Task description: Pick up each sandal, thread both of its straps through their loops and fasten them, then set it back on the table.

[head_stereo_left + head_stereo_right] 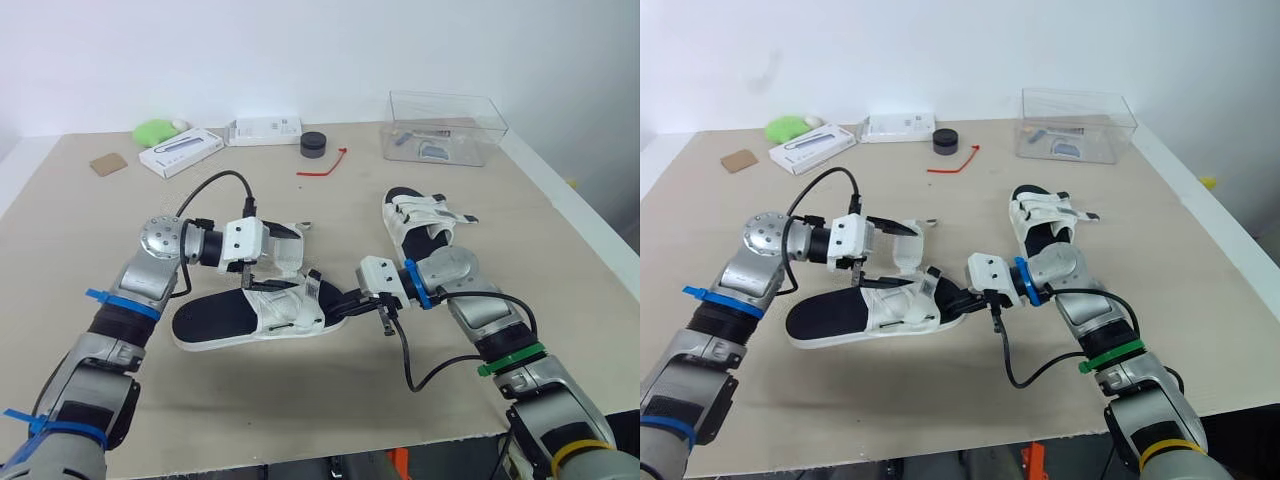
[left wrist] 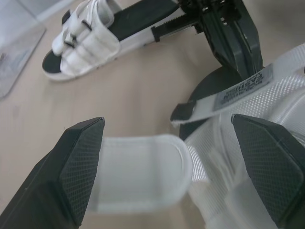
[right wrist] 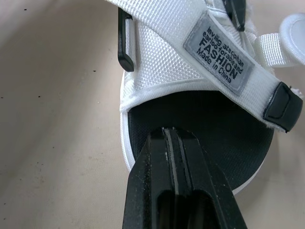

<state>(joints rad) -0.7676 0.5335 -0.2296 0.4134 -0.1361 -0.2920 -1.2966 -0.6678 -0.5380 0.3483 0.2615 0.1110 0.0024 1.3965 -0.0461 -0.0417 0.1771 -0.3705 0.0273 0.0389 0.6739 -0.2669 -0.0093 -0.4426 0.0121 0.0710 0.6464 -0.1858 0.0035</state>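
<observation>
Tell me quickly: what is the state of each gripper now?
Left gripper: open, jaws either side of the loose white webbing strap.
Right gripper: closed, tip against the white fabric sandal, on its black footbed.

Beige table (image 1: 560, 260): near sandal (image 1: 215, 322), far sandal (image 1: 420, 222), clear box (image 1: 445, 127), white carton (image 1: 181, 152), red tie (image 1: 322, 165)

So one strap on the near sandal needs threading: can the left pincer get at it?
Probably yes: the left pincer is open with the loose strap lying between its fingers, nothing blocking. The right pincer sits shut at the toe end of the sandal, on its black footbed.
</observation>
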